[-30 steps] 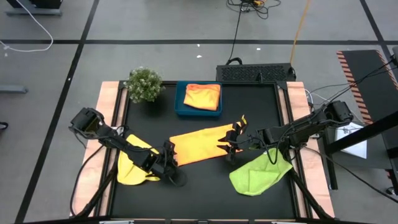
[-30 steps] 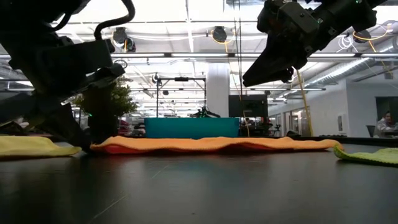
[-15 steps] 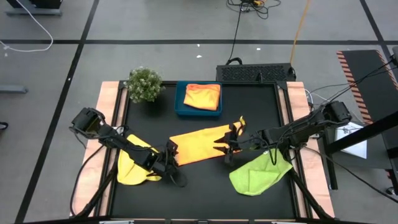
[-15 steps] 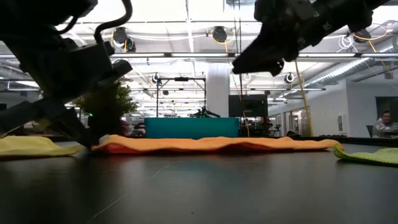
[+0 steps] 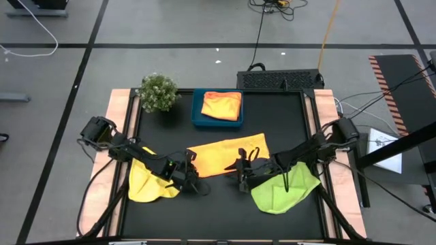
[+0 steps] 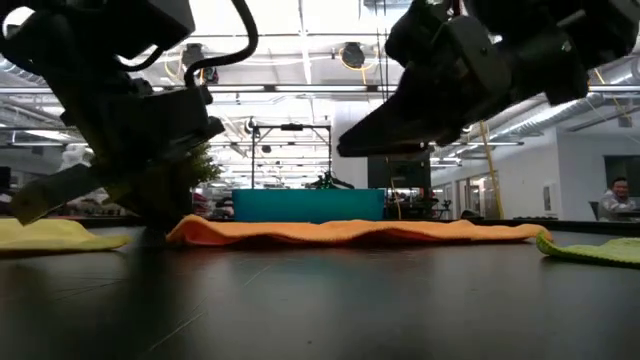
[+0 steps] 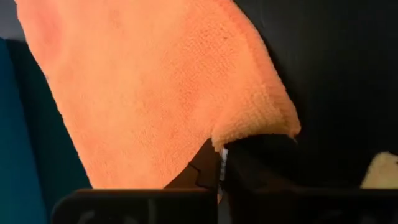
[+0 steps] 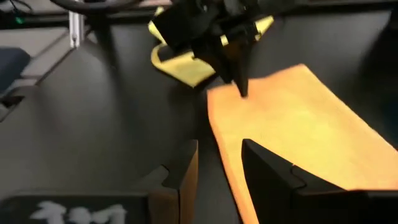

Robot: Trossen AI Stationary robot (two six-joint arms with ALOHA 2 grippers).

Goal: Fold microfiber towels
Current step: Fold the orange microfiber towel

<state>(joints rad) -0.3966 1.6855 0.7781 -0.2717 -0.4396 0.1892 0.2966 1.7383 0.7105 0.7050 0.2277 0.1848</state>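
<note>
An orange towel (image 5: 225,155) lies spread in the middle of the black table. My left gripper (image 5: 193,165) is at its left end, shut on its edge. My right gripper (image 5: 242,171) stands open just above the towel's near edge toward its right end, and in the low view it (image 6: 345,143) hangs clear of the cloth (image 6: 340,232). A yellow towel (image 5: 146,184) lies crumpled at the near left and a lime green one (image 5: 283,190) at the near right. A folded orange-yellow towel (image 5: 222,105) rests in the blue tray (image 5: 197,112). My left gripper pinches the hemmed edge of the orange towel's left end (image 7: 231,134) between its two shut fingers, beside a corner (image 7: 291,127). The fingers (image 8: 239,84) slant down onto it from the table's left. The rest of the towel lies flat on the table.
A small green plant (image 5: 158,92) stands at the far left beside the tray. A black device (image 5: 279,79) sits past the table's far edge. Bare black table shows along the near edge between the yellow and green towels.
My left gripper has shut on the orange towel's left edge after shifting a little toward the table's right. My right gripper has come down and toward the near left, from above the towel's right end to its near edge, tipping downward; its fingers stay apart.
</note>
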